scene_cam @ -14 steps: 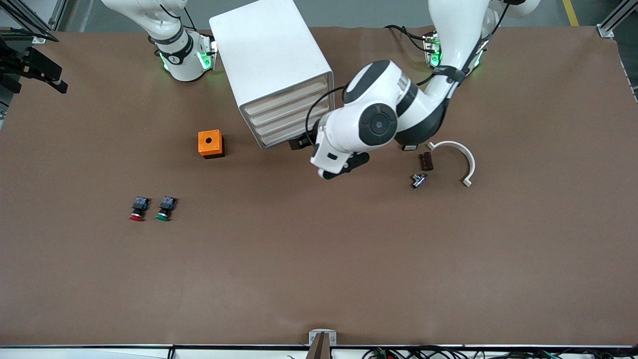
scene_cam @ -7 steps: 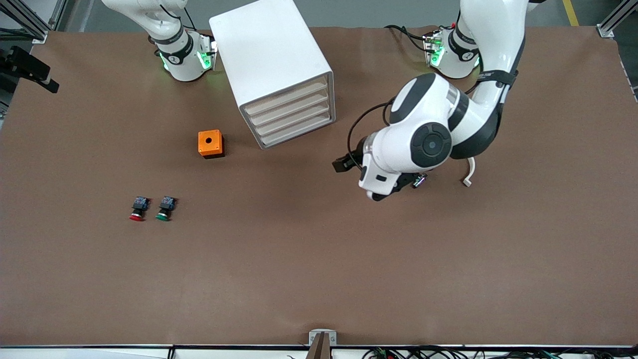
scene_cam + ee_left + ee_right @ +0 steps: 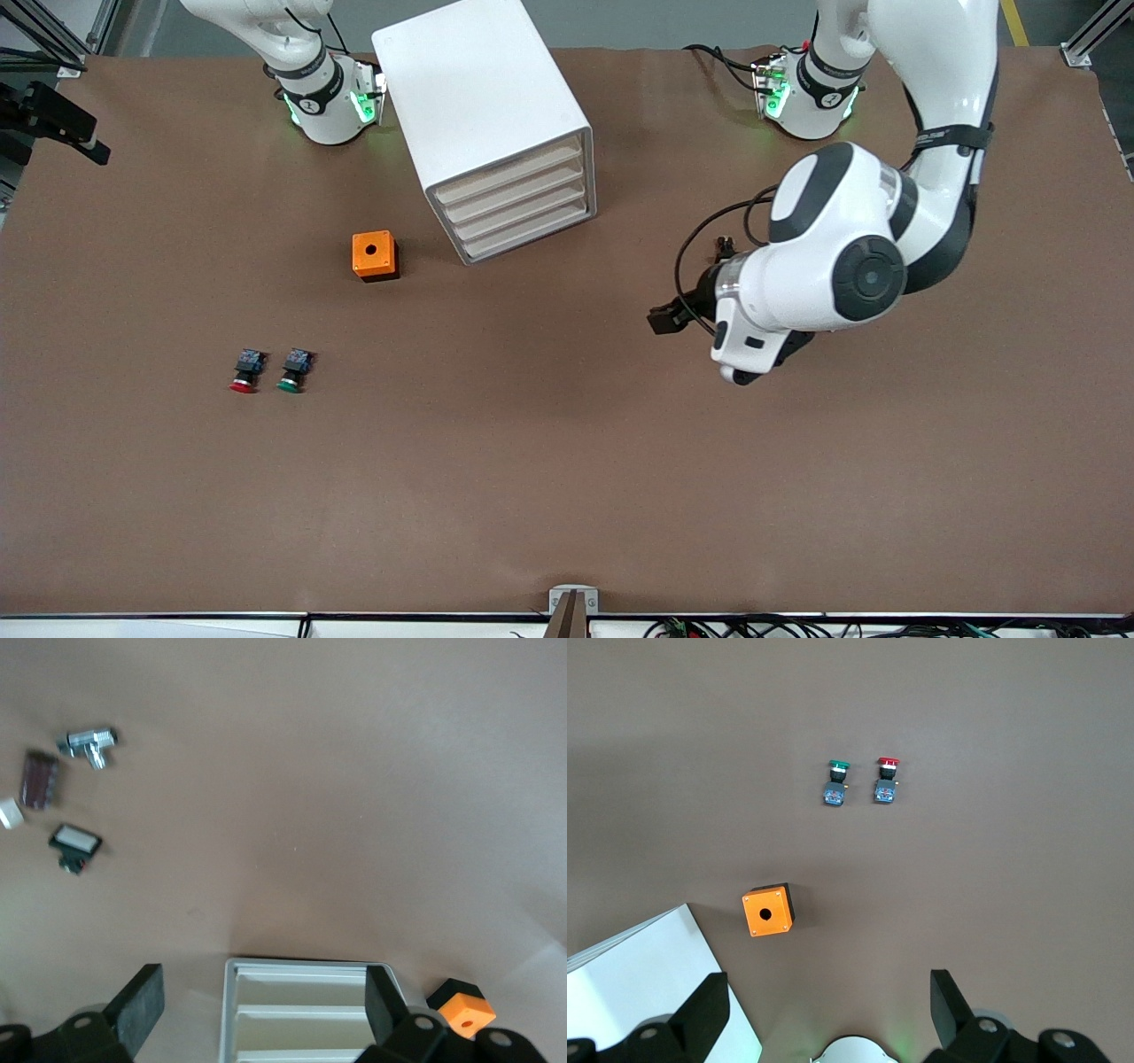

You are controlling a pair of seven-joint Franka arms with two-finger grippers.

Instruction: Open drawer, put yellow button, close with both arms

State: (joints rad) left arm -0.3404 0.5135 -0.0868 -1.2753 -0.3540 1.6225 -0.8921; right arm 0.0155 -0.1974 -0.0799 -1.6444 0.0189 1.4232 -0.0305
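All four drawers (image 3: pixel 518 199) of the cabinet (image 3: pixel 478 97) sat shut at the counter's (image 3: pixel 567 496) twelve o'clock. The left claw (image 3: pixel 261 1019) hung open over the counter at the cabinet's four o'clock. The right claw (image 3: pixel 824 1019) waited, open, near ten o'clock.

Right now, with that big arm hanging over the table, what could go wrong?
1. The left claw hangs open above the table with small loose parts close by, a metal fitting and a brown block; a low sweep could scatter them.
2. A red button and a green button show besides the yellow one, and the cabinet's drawers all look shut; the wrong colour might get taken.
The right claw waits open above its end of the table.
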